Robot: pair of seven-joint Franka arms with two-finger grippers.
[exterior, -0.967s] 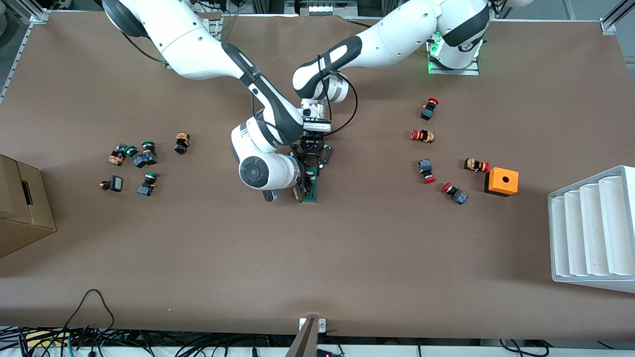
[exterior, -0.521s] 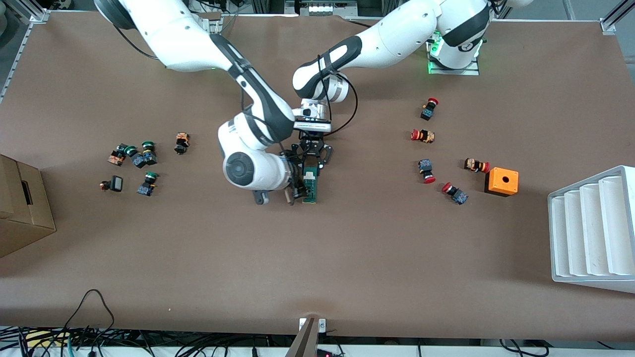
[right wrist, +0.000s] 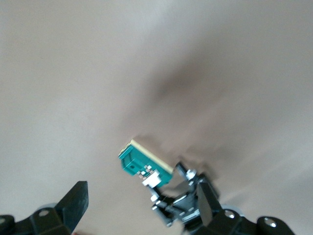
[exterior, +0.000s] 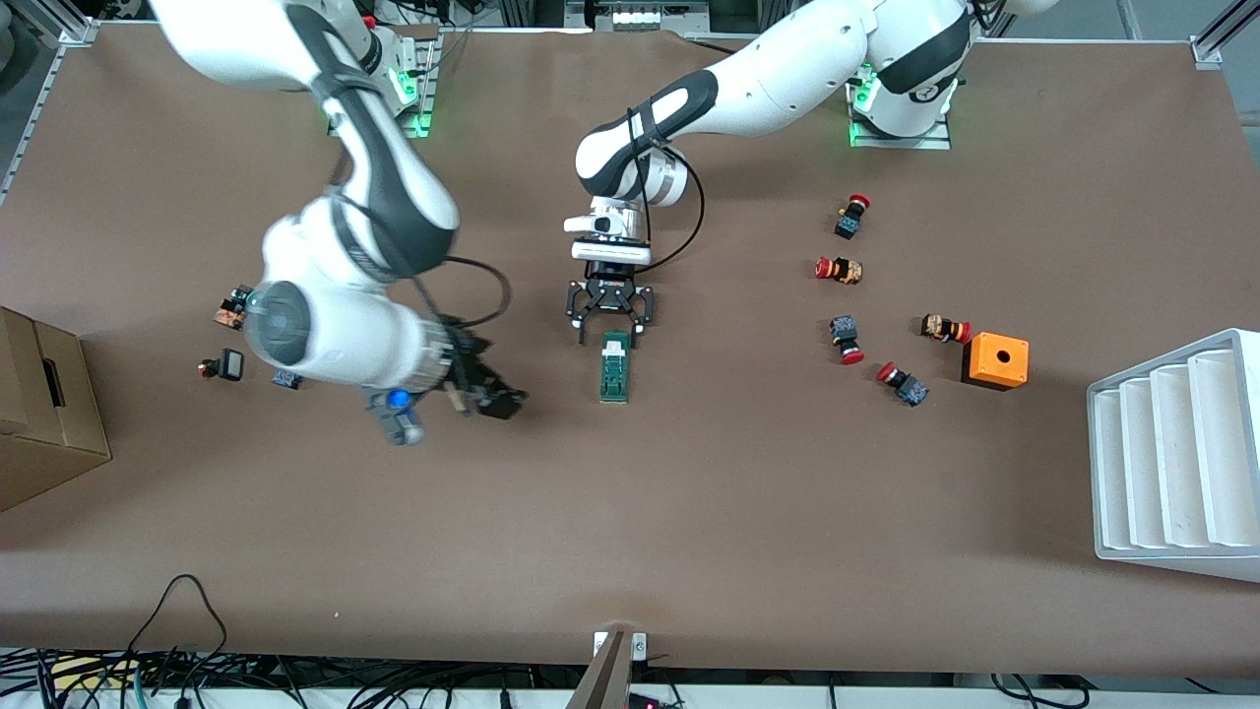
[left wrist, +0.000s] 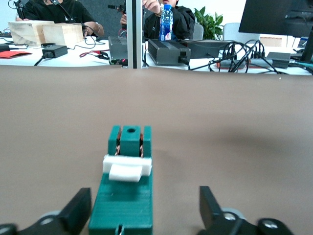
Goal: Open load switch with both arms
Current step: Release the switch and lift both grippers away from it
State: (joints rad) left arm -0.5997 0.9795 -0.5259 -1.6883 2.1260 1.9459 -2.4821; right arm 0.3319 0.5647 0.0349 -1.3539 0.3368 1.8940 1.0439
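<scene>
The load switch (exterior: 615, 369), a narrow dark-green block with a white piece near one end, lies flat on the brown table. My left gripper (exterior: 609, 320) stands open at that white end. In the left wrist view the switch (left wrist: 128, 196) lies between the spread fingers (left wrist: 78, 211), and neither touches it. My right gripper (exterior: 500, 398) is open and holds nothing, off to the side of the switch toward the right arm's end. The right wrist view shows the switch (right wrist: 142, 164) with the left gripper (right wrist: 182, 208) beside it.
Several red-capped push buttons (exterior: 842, 271) and an orange box (exterior: 994, 360) lie toward the left arm's end, beside a white ribbed tray (exterior: 1176, 458). Push buttons (exterior: 231, 307), partly hidden by the right arm, and a cardboard box (exterior: 39, 414) sit toward the right arm's end.
Both grippers have let go of the load switch. The right arm swung away toward its own end of the table. The left gripper opened and drew back slightly.
</scene>
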